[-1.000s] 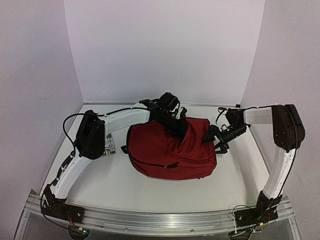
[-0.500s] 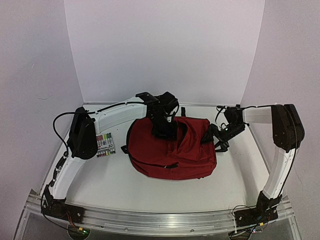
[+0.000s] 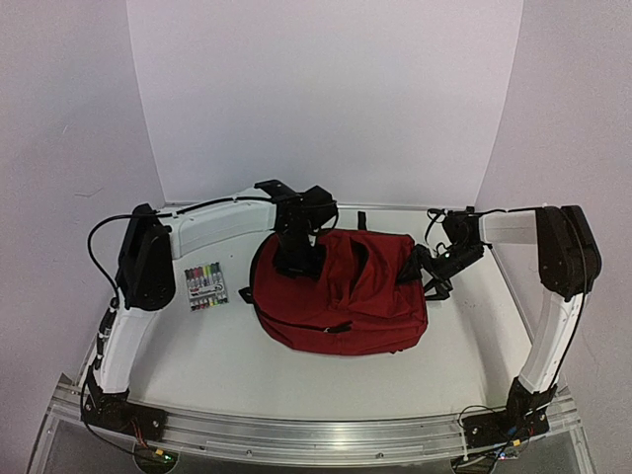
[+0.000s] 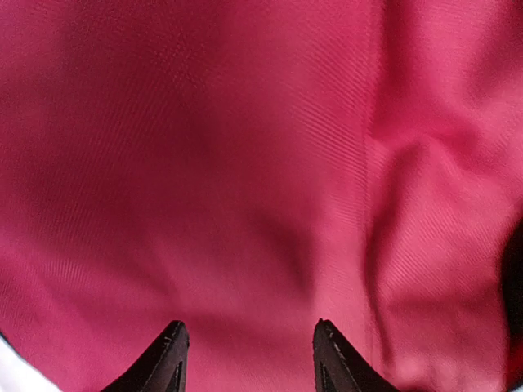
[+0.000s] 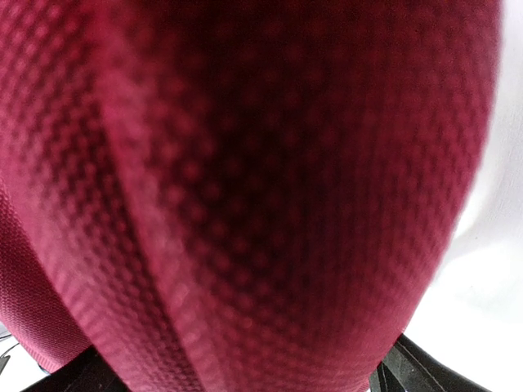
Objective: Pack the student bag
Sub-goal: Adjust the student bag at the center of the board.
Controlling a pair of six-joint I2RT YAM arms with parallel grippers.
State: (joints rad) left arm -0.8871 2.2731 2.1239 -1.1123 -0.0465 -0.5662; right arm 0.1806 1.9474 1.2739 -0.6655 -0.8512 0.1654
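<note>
Close over student bag (image 4: 245, 163), left hand (image 4: 248, 324) open.

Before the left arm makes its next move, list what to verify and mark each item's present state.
1. Jaws of the left gripper apart and empty: ok.
2. The student bag resting on the table: ok.
3. Main compartment of the bag open wide enough: cannot tell.
4. The marker pack packed: not ok, it lies on the table left of the bag.
5. Grip of the right gripper on the bag's right side: cannot tell, fabric fills its camera view.
</note>
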